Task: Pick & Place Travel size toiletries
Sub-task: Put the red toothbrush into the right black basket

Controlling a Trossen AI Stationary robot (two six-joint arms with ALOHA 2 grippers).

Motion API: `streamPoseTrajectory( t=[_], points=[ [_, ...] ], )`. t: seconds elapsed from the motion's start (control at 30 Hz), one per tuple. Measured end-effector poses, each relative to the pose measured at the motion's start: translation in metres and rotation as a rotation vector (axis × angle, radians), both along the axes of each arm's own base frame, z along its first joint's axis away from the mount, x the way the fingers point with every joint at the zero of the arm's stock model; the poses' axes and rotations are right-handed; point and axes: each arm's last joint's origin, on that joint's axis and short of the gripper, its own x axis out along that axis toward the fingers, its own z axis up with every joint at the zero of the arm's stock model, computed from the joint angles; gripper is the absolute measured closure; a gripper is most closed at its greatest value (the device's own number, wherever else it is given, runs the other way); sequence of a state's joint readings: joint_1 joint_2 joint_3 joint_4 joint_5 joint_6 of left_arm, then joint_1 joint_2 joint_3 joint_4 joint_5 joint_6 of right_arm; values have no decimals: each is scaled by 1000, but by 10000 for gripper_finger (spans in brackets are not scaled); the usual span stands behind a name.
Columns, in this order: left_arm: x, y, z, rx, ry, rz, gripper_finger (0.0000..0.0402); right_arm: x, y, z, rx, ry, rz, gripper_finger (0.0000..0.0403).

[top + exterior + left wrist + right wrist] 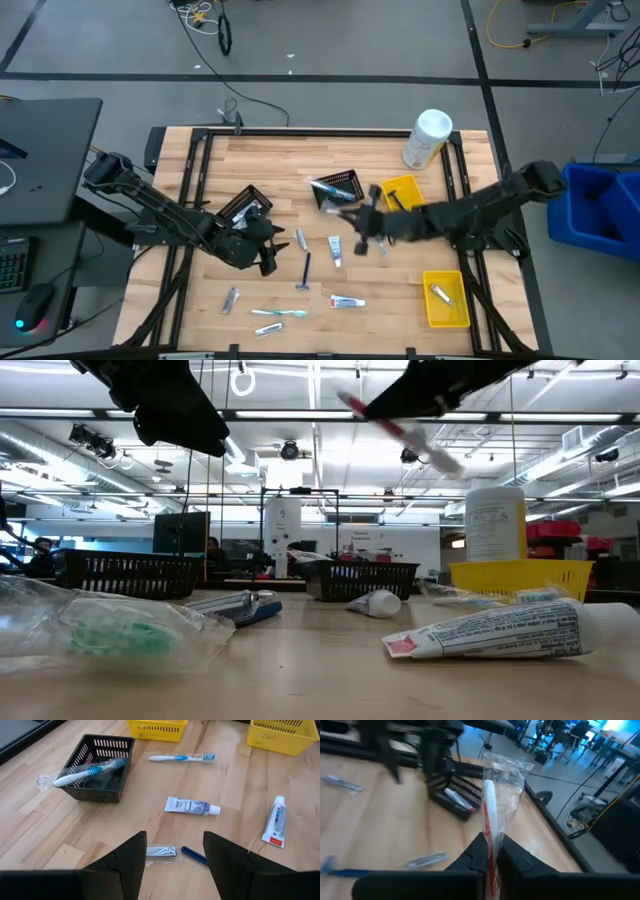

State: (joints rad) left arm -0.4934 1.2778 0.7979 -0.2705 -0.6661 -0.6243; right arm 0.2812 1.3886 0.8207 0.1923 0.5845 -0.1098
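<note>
Right tool (489,856) pinching wrapped toothbrush (490,815), lower end hidden

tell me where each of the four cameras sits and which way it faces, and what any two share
High view: above the table, looking straight down; both arms show.
Low view: at table-top height, facing the room; a toothpaste tube lies near, arms overhead.
Left wrist view: past the open left gripper at a black basket.
Right wrist view: past the right gripper, shut on a wrapped toothbrush.
Shared: the low view also shows that toothbrush, aloft.
</note>
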Motion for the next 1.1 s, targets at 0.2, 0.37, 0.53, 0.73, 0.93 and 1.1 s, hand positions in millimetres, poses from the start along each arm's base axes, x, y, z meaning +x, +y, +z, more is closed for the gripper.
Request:
streamPoseTrajectory(
  t=[0.2,0.37,0.53,0.73,0.93,1.1],
  points=[
    [0,0,0,3,0,2,198,18,-60,-11,52,30,-11,376],
    [0,0,0,13,3,-3,198,33,-95,-37,91,86,68,375],
    [0,0,0,10,2,-2,198,48,-120,-61,65,62,12,375],
    [0,0,0,14,3,-5,198,54,-140,-86,88,69,-46,375],
    [0,0,0,15,4,-6,198,56,-143,-104,141,116,-16,375],
    [0,0,0,15,4,-6,198,56,-143,-106,157,124,-22,354]
  ],
)
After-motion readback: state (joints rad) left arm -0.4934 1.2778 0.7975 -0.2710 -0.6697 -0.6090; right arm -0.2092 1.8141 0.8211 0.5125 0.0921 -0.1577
